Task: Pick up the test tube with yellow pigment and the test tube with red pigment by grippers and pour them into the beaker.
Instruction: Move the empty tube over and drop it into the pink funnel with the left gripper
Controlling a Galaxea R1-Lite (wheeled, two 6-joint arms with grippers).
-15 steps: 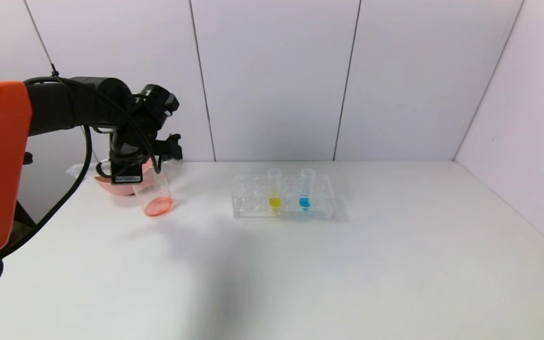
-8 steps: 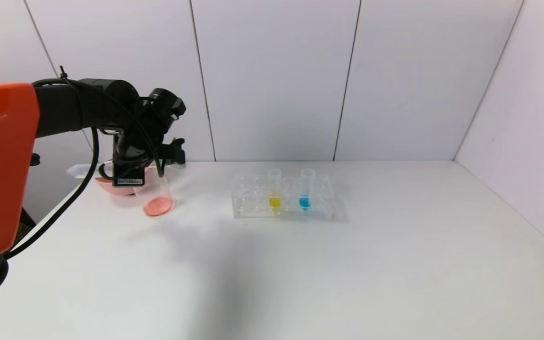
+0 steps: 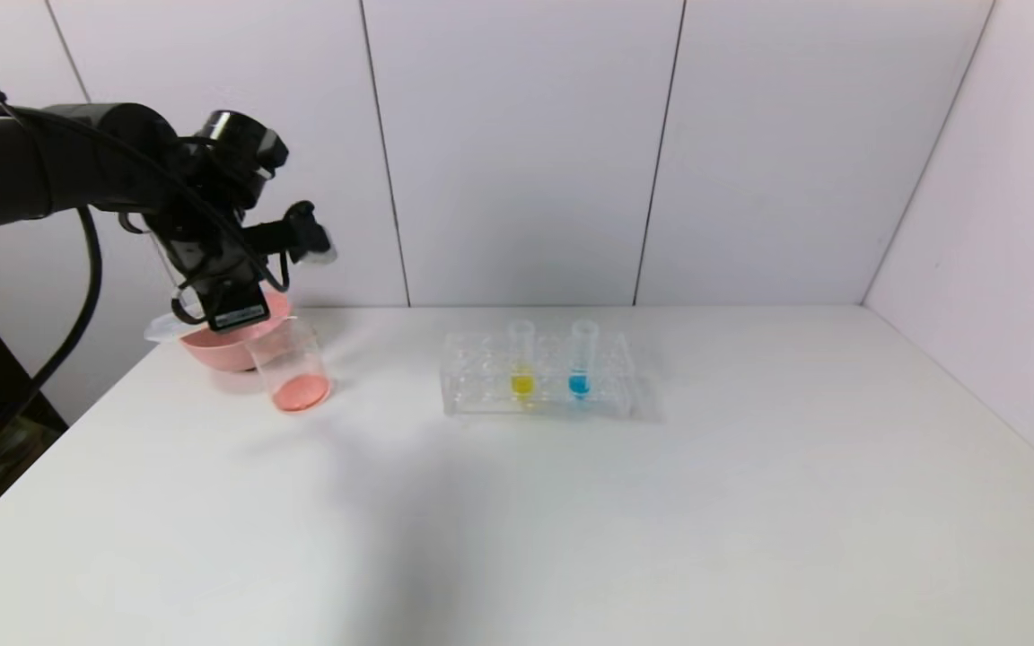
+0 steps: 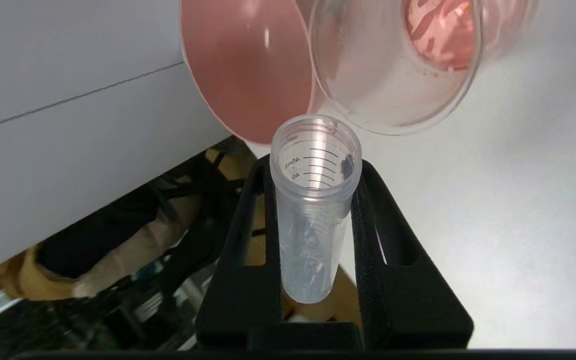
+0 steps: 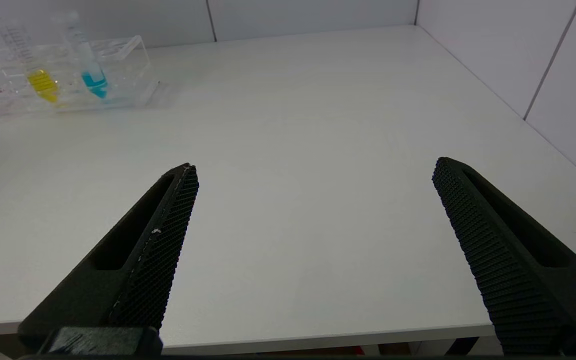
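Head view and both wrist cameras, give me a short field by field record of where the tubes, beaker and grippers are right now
left gripper: shut on an emptied clear tube, held over the pink bowl
right gripper: open, idle above the table
beaker: beside the bowl, red liquid at the bottom
yellow tube: upright in the rack
blue tube: upright in the rack, beside the yellow tube

You are looking at a small lab test spot; a clear tube rack [image 3: 538,375] near the table's [image 3: 571,520] back edge holds tubes of yellow and blue liquid; a beaker [image 3: 293,366] with red liquid stands near the back left corner; plain white walls [image 3: 526,144] close it in.
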